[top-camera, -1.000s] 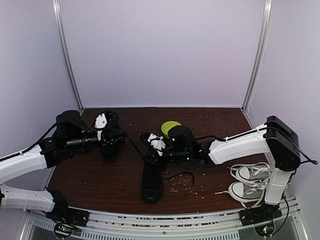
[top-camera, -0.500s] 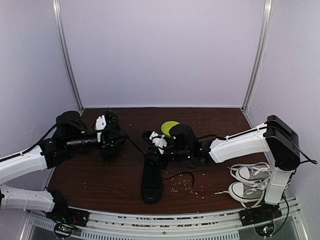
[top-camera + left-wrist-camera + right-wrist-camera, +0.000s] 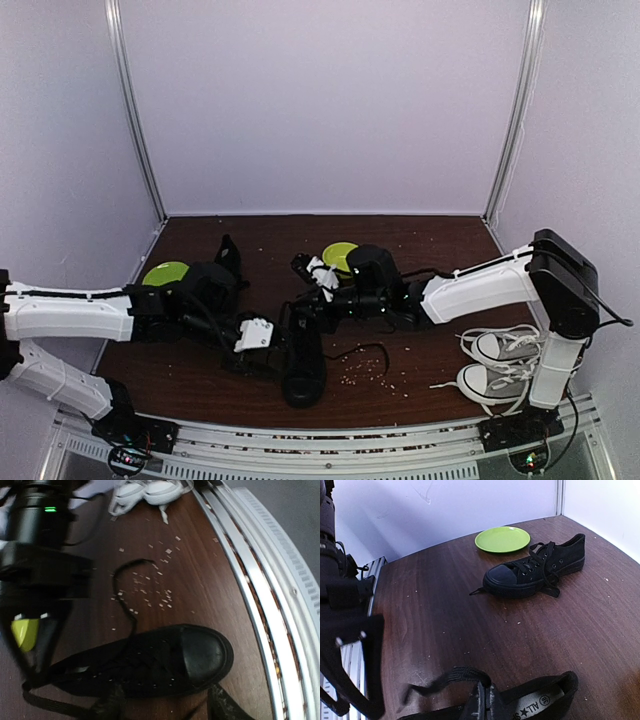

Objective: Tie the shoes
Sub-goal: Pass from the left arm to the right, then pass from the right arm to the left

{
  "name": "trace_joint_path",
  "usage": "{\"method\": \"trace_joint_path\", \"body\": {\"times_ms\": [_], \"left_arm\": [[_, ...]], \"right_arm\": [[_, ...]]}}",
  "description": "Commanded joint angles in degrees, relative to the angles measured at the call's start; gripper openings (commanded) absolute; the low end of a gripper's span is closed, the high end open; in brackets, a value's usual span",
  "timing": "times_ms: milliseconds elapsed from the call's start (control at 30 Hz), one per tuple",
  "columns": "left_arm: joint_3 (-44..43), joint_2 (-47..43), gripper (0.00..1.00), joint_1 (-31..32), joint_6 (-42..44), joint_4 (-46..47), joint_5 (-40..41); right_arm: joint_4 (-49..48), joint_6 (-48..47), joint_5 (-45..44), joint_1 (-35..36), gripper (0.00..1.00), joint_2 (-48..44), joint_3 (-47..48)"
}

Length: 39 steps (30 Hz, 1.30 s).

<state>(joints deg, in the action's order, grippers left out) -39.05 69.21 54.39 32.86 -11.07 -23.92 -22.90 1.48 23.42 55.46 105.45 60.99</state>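
Nearest, my left fingers stood spread apart just beside the near black shoe, its loose lace trailing across the counter. At its heel end hung my right fingers; whether they pinched anything, I could not tell. Farther off lay the second black shoe, near a green plate.

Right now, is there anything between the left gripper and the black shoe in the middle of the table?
Nothing visible. In the left wrist view the black shoe lies directly in front of the open left gripper; its loose lace and crumbs lie beyond it.
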Motion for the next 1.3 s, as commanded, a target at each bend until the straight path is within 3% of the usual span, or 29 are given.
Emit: {"method": "trace_joint_path", "body": {"times_ms": [0, 133, 300, 400, 500, 667, 800, 1067, 1267], "left_arm": [[-8.58, 6.96, 0.65, 2.38, 4.13, -10.28, -0.29], [-7.81, 1.31, 0.65, 0.32, 1.87, -5.74, -3.48], [-3.23, -6.33, 0.39, -9.7, -2.31, 4.85, -9.14], [-5.35, -1.77, 0.34, -13.16, 4.06, 0.89, -6.18], [-9.44, 4.31, 0.35, -13.73, 13.16, -4.58, -8.04], [-11.05, 10.02, 0.35, -13.87, 12.6, 1.52, -9.29], [-13.34, 13.98, 0.29, -13.86, 15.25, -0.14, -8.57], [-12.62, 15.82, 0.2, -13.82, 14.6, 3.71, -9.25], [-11.47, 13.06, 0.28, -13.87, 13.86, 4.11, -7.04]], "right_arm": [[-4.73, -0.42, 2.92, -0.72, 0.0, -0.29, -2.18], [-5.73, -2.59, 4.1, -0.89, 0.0, -0.88, -3.46], [-5.26, -5.35, 4.58, -1.01, 0.0, -1.14, -3.7], [-5.25, -6.16, 4.94, -0.98, 0.0, -1.09, -3.59], [-5.45, -6.47, 5.08, -0.93, 0.0, -0.88, -3.43], [-5.75, -6.9, 4.96, -1.03, 0.0, -0.93, -3.72], [-5.89, -7.42, 5.05, -1.02, 0.0, -1.13, -4.08], [-5.58, -8.14, 5.34, -1.05, 0.0, -1.38, -4.06], [-5.24, -8.49, 5.19, -1.05, 0.0, -1.45, -3.96]]}}
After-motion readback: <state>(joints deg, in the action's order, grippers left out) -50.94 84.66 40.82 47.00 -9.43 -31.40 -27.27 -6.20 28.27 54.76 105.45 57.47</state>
